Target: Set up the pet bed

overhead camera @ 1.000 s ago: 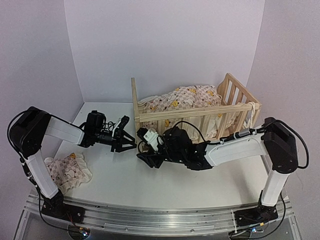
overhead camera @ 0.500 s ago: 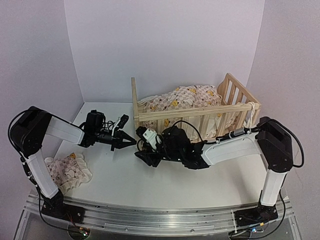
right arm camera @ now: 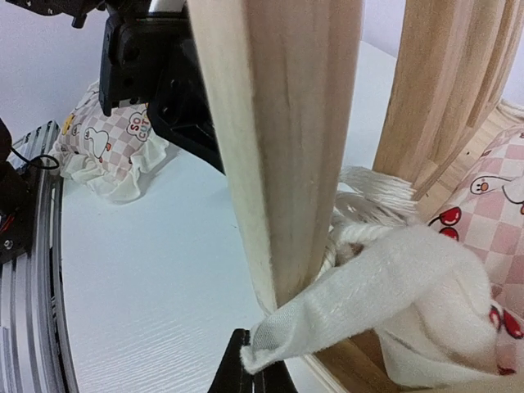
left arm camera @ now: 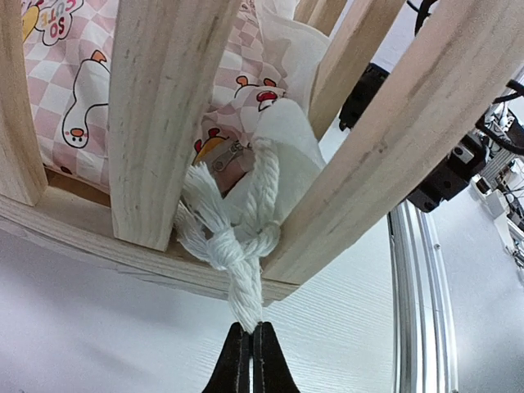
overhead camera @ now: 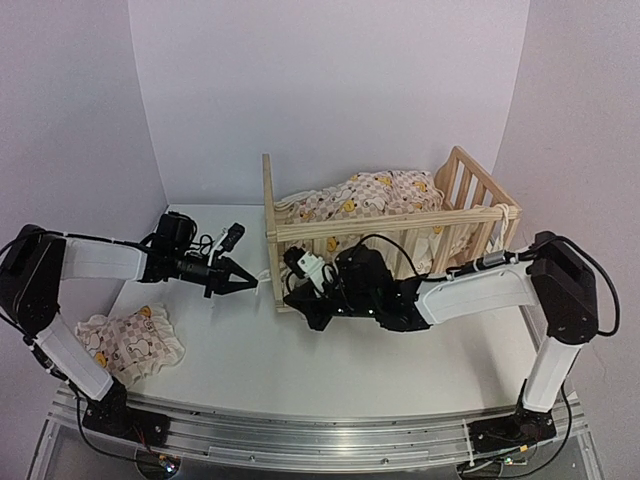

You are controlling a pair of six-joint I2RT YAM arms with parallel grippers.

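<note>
Both grippers at near-left corner of light pine slatted crib frame (overhead camera: pixel 385 226), which stands at 1 o'clock on white table (overhead camera: pixel 300 370). Cream ruffled pink-checked duck cushion (overhead camera: pixel 370 195) heaped inside. Jaws of left gripper (left arm camera: pixel 251 360) pinched together on white twisted cord (left arm camera: pixel 246 282) knotted at bottom rail. Jaws of right gripper (right arm camera: pixel 250 372) clamped on cream cloth strip (right arm camera: pixel 360 303). Small matching pillow (overhead camera: pixel 135 340) at 8 o'clock.

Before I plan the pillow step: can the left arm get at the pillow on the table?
Probably, once freed: the pillow lies uncovered beside the left arm, whose fingers are shut on a rope tie.
</note>
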